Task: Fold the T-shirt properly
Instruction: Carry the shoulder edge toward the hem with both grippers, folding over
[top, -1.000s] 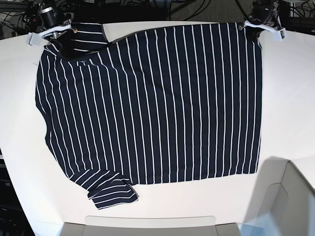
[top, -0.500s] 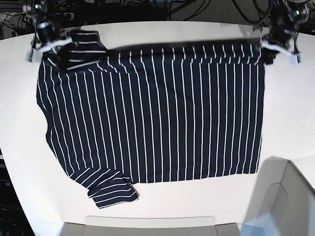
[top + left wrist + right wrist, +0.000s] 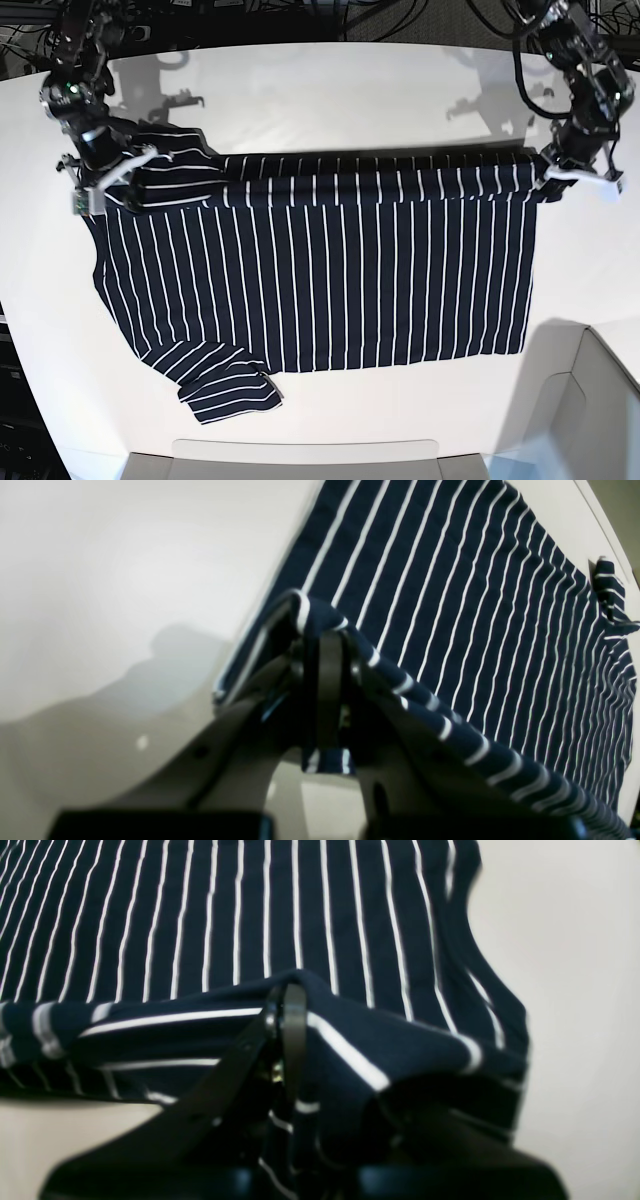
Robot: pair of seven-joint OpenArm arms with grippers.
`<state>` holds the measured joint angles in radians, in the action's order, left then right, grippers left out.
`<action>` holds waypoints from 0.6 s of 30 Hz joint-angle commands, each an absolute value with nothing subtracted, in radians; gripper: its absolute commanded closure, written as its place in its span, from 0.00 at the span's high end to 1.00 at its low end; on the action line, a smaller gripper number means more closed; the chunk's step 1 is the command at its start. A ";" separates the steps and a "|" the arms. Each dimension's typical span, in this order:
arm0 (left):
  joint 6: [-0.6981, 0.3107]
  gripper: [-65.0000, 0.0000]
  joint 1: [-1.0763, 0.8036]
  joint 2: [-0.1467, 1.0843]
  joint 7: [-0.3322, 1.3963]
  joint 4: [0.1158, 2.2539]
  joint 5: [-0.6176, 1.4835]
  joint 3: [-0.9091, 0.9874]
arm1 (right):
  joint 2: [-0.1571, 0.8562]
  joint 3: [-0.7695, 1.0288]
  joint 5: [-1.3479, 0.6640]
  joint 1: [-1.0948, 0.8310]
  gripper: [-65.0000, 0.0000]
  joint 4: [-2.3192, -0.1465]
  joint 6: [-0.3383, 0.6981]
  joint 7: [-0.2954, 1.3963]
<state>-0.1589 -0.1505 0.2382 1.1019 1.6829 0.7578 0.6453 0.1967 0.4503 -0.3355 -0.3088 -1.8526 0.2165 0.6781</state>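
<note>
In the base view, the dark navy, white-striped, short-sleeved soft cloth T-shirt (image 3: 320,270) is lying across the middle of the white table (image 3: 330,95). Its far edge is being held up and doubled toward the camera as a narrow band running from the upper left to the upper right of the frame. The right gripper (image 3: 105,180) is sitting at the upper left, pinching the cloth beside the far sleeve. The left gripper (image 3: 570,175) is sitting at the upper right, pinching the hem corner. The near sleeve is lying crumpled at the lower left. A pale grey box edge (image 3: 590,400) is showing in the lower right corner.

In the left wrist view, the left gripper (image 3: 322,680) is filling the lower centre, its dark jaws pressed together on a fold of the striped T-shirt (image 3: 475,605). The gathered edge is draping off toward the lower right, while the rest of the shirt is spreading flat across the upper right. The bare white table (image 3: 125,580) is taking up the left half.

In the right wrist view, the right gripper (image 3: 287,1040) is clamping a raised ridge of the T-shirt (image 3: 250,915) at the centre. Flat striped cloth is filling the upper left, and the white table (image 3: 575,965) is showing on the right.
</note>
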 commanded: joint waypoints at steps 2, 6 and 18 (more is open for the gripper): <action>-0.151 0.00 -0.116 0.266 1.078 1.643 0.760 0.622 | 0.209 0.418 -0.297 -0.277 0.00 -1.865 0.216 0.665; -0.136 0.00 -0.053 0.268 1.078 1.587 0.760 0.616 | 0.206 0.366 -0.231 -0.234 0.00 -1.834 0.216 0.665; -0.119 0.00 0.090 0.266 1.078 1.466 0.556 0.570 | 0.213 0.295 -0.134 -0.084 0.00 -1.659 0.216 0.662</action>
